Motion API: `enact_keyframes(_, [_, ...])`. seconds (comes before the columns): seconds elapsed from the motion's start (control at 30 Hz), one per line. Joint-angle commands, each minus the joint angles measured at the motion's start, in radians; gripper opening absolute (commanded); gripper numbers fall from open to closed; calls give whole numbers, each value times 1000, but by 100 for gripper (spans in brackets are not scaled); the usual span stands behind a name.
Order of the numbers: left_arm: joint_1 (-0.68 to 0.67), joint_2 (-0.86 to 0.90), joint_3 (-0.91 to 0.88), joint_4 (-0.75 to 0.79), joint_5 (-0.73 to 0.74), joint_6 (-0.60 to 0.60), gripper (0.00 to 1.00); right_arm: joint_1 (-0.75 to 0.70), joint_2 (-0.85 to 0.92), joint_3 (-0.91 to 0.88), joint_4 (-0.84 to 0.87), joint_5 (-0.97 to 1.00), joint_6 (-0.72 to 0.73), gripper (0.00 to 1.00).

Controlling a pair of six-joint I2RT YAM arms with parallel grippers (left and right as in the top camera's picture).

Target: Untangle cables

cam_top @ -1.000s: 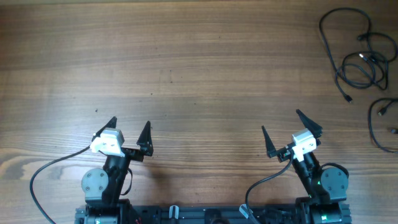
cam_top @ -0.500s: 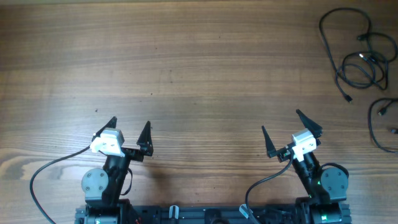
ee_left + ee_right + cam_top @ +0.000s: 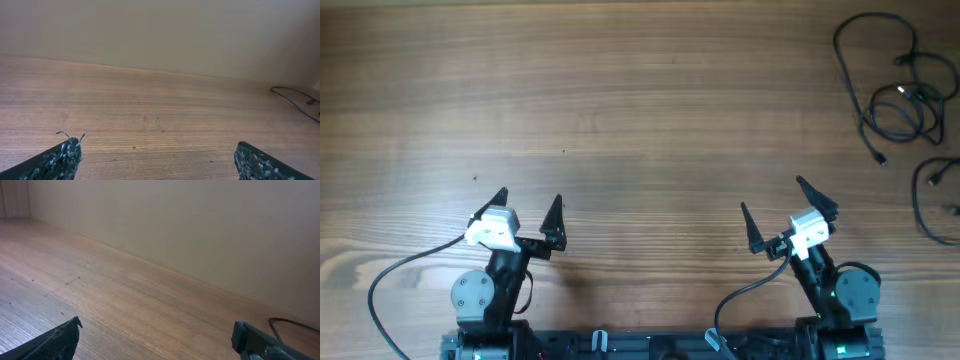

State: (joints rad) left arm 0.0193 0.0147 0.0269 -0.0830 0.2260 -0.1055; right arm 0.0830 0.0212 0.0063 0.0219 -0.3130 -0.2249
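- The left gripper [image 3: 530, 197] is hovering near its base, jaws gaping wide and holding nothing.
- The right gripper [image 3: 772, 195] is hovering likewise, spread open and empty.
- Untangling is not yet beginning; by my judgement the right arm is needing a long reach outward.
- The cables [image 3: 900, 100] are lying looped at the table's [image 3: 640, 100] far right corner, well apart from both grippers.
- No readable writing is showing.
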Motion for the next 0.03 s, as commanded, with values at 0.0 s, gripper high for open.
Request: enact_keyframes(0.0, [-5, -7, -10, 2, -14, 20, 100, 4, -4, -1, 3, 2, 17, 100])
